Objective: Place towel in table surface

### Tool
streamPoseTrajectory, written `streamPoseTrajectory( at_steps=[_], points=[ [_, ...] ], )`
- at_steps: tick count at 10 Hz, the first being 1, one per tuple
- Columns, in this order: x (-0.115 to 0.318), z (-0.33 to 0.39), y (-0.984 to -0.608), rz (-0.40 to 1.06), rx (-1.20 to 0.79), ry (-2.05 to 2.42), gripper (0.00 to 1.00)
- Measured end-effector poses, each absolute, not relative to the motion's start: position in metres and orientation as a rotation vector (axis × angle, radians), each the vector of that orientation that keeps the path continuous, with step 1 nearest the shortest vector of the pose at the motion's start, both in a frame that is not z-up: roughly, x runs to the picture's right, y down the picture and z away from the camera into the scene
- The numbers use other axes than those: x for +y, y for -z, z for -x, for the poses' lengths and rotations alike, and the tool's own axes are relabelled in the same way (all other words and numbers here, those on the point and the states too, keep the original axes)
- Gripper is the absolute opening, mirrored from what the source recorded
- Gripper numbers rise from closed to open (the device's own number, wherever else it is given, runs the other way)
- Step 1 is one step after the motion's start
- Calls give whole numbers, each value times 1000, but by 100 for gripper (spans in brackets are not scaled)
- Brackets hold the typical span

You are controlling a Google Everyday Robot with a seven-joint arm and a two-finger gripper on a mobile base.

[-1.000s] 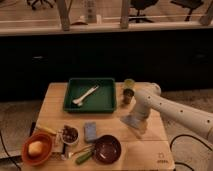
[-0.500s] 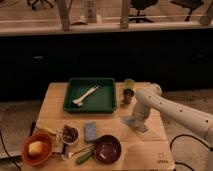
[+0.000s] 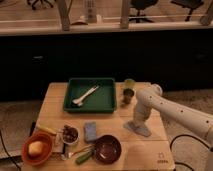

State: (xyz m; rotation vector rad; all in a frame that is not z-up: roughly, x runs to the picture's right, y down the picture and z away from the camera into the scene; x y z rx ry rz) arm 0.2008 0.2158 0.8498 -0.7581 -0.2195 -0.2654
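Observation:
The towel (image 3: 139, 128) is a flat grey-blue cloth lying on the light wooden table surface (image 3: 150, 150), on its right side. My gripper (image 3: 134, 121) is at the end of the white arm, which comes in from the right. It points down and sits right at the towel's back-right part. The arm hides where gripper and towel meet.
A green tray (image 3: 102, 102) with a pale utensil (image 3: 85, 95) stands at the back centre. A cup (image 3: 128, 94) stands beside it. A blue sponge block (image 3: 90, 131), a dark bowl (image 3: 107, 149), a small bowl (image 3: 69, 134) and an orange bowl (image 3: 36, 148) lie at the front left.

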Motion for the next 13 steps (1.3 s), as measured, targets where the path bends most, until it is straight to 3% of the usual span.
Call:
streamPoseTrajectory(
  at_steps=[2,3,10,13],
  points=[
    [213,-200,-848,749,-224,272,0],
    [211,-201,-845,736,-225,271,6],
    [206,-201,-840,707,-227,270,76],
    [206,-203,-840,708,-224,270,80]
  ],
)
